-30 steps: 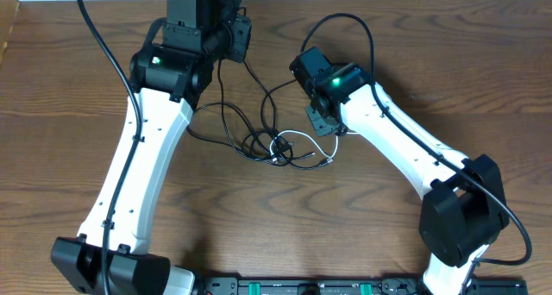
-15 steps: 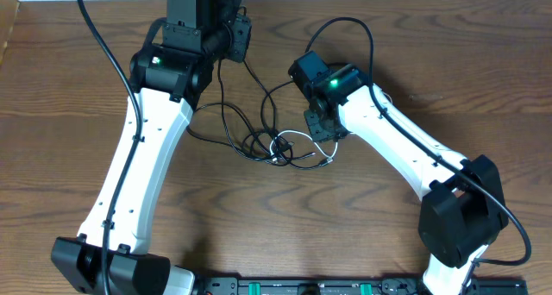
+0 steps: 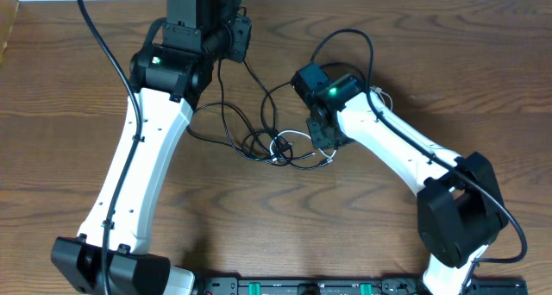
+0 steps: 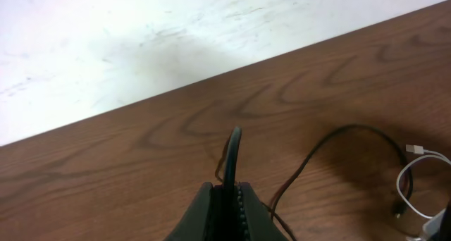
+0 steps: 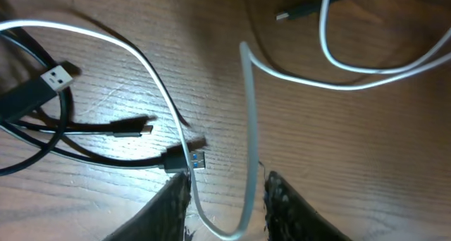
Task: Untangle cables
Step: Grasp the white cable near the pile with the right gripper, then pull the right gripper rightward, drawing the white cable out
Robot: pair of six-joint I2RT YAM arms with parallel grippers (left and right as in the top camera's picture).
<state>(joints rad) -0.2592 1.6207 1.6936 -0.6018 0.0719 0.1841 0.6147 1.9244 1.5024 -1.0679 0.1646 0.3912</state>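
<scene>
At the middle of the counter (image 3: 69,97), between the two arms, the cables (image 3: 274,146) lie in a loose knot. Several black strands loop over one another, and a white cable (image 5: 248,114) is threaded through the side of the heap nearer the right arm. One black cable (image 4: 233,146) runs from the knot toward the far edge of the counter, up to the left pincer (image 4: 227,190). In the left wrist view that pincer's fingers are pressed together on this strand, which sticks up out of the tips in a short curve above the wood.

The right pincer (image 5: 225,183) hangs low over its side of the knot, close above the counter. Its fingers (image 5: 282,206) stand apart, and a bend of the white cable drops into the gap between them. Neither finger can be seen to press it. Just beside that bend lies a black USB plug (image 5: 189,160) with a blue insert. A smaller black plug (image 5: 134,127) and a black connector with a white face (image 5: 58,75) lie a little farther out.
</scene>
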